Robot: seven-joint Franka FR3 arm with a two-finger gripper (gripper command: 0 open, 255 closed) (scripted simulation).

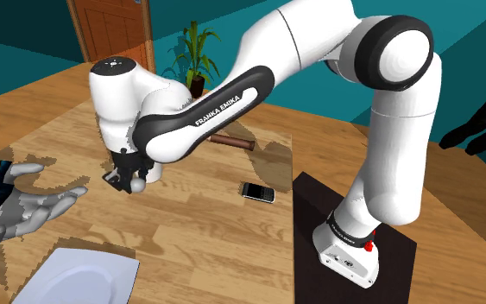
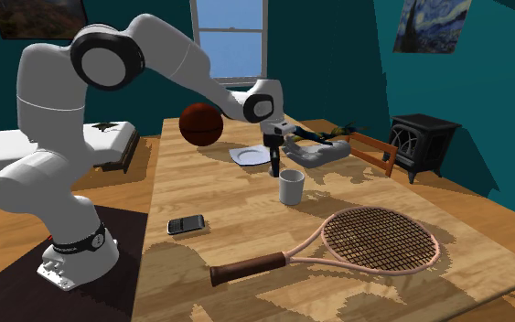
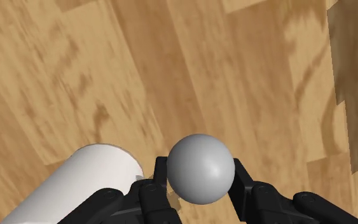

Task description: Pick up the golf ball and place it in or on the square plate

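My black gripper (image 3: 199, 184) is shut on a plain grey golf ball (image 3: 199, 167), with one finger on each side of it. It hangs a little above the wooden table (image 3: 171, 70), right beside a white cup (image 3: 85, 181). In the shoulder view the gripper (image 1: 131, 180) points down with the ball (image 1: 137, 184) at its tips. The white square plate (image 1: 85, 278) lies near that view's lower left corner, apart from the gripper. In the second exterior view the plate (image 2: 249, 155) lies just behind the gripper (image 2: 274, 167).
The cup (image 2: 291, 187) stands close to the gripper. A grey hand-shaped object (image 1: 34, 207) lies off to one side of the gripper. A phone (image 1: 257, 192), a tennis racket (image 2: 365, 240) and a basketball (image 2: 201, 123) also sit on the table.
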